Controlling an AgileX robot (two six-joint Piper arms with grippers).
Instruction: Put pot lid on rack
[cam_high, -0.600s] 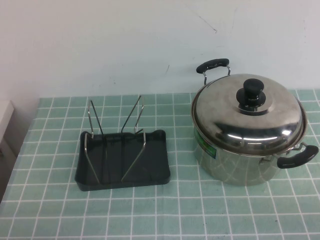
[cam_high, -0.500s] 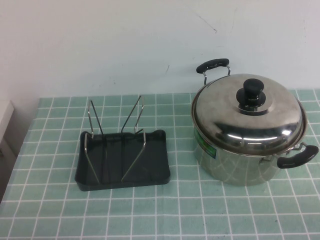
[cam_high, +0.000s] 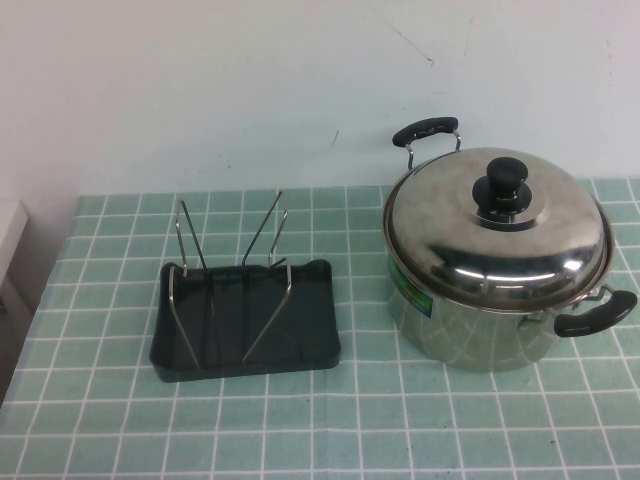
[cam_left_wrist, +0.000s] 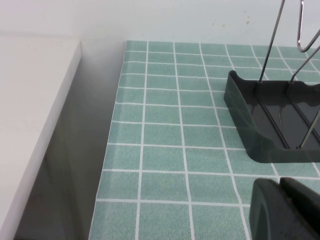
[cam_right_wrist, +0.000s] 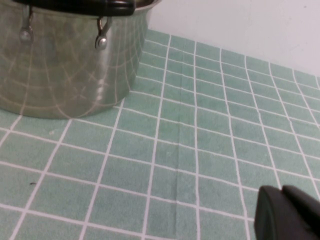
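Observation:
The shiny domed pot lid (cam_high: 497, 230) with a black knob (cam_high: 507, 178) sits on the steel pot (cam_high: 480, 330) at the right. The black rack (cam_high: 245, 318) with bent wire loops stands left of centre; its corner shows in the left wrist view (cam_left_wrist: 260, 122). Neither arm shows in the high view. My left gripper (cam_left_wrist: 281, 182) is shut and empty, hovering over the cloth near the rack's corner. My right gripper (cam_right_wrist: 283, 191) is shut and empty over the cloth, beside the pot wall (cam_right_wrist: 65, 65).
A green tiled cloth (cam_high: 350, 420) covers the table. Its left edge drops off beside a white surface (cam_left_wrist: 30, 115). A white wall stands behind. The pot has two black handles (cam_high: 425, 130).

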